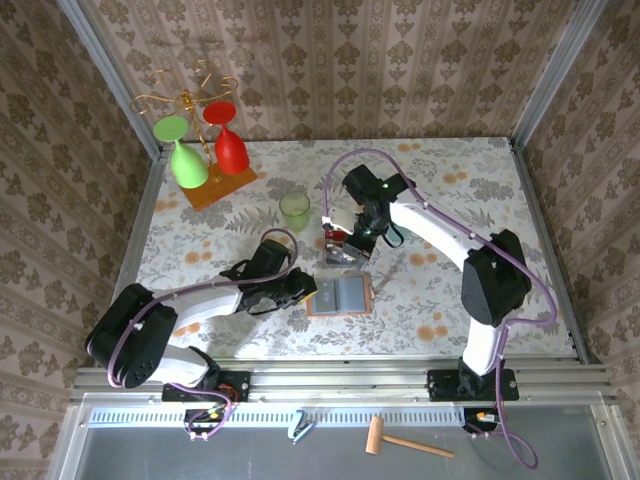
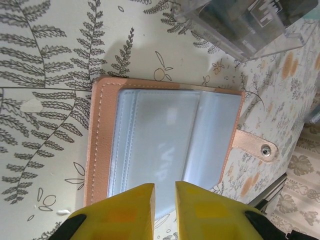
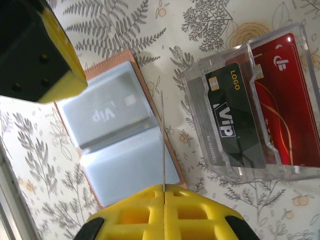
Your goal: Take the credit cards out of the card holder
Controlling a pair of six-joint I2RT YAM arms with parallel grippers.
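Showing "Vip" inside card holder (image 3: 125, 165), right pincer (image 3: 163, 192) clamping thin card (image 3: 163, 140), left pincer (image 2: 165, 192) ajar

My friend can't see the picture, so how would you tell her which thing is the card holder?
Start at the flowery table and go to its front middle. The card holder lies open and flat there, just nearer than a clear plastic box of cards. Unlike the see-through box, it has a salmon-pink edge, pale blue pockets and a little snap tab.
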